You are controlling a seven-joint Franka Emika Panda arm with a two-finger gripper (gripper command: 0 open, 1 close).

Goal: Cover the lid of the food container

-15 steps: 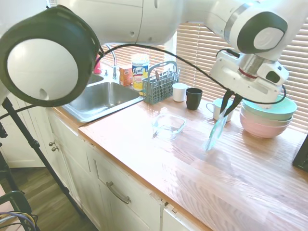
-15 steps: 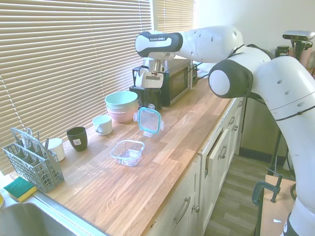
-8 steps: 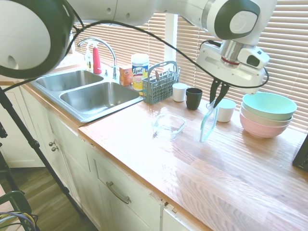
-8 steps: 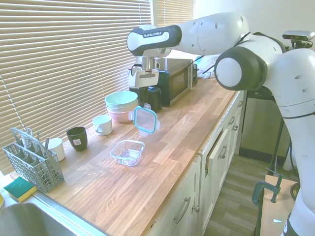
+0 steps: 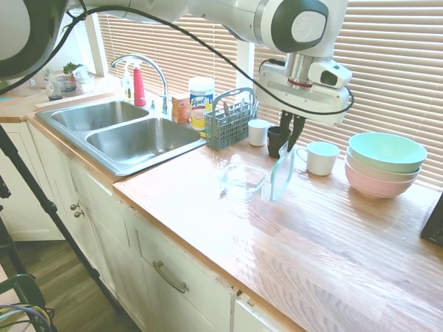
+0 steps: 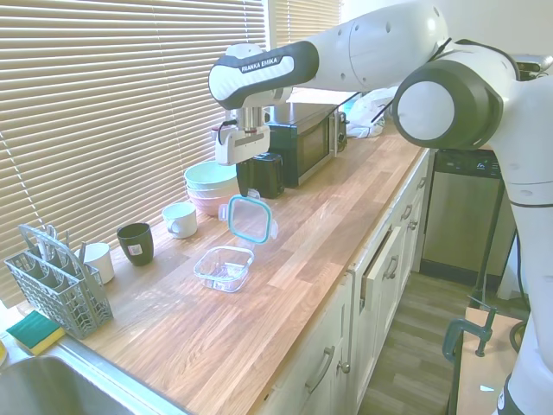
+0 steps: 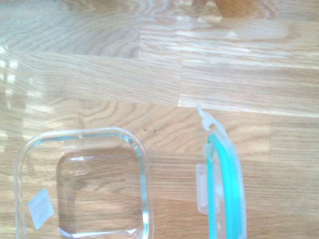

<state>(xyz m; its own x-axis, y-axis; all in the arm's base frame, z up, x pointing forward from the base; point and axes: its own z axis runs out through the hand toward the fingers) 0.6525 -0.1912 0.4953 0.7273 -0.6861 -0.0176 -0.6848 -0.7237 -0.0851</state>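
The gripper (image 5: 289,128) hangs over the counter (image 5: 332,235), fingers clamped on the top edge of the lid (image 5: 282,174) — it dangles on edge, teal rim showing, its face turned toward the room in the second exterior view (image 6: 249,218). The lid is off the wood, in the air, just beside the container (image 5: 243,181) on the side toward the bowls (image 5: 385,163). The container sits open and empty on the counter (image 6: 311,251), clear glass, nothing on it yet (image 6: 224,267).

From the wrist camera the two lie side by side: the container's rounded corner (image 7: 82,184) and the lid seen edge-on (image 7: 222,189), a snap tab sticking out — a strip of bare wood between them.

Behind, a white mug (image 5: 320,158), a dark cup (image 5: 278,140) and a white cup (image 5: 259,132) stand along the blinds, with the cutlery basket (image 5: 230,122) beside the sink (image 5: 131,135).
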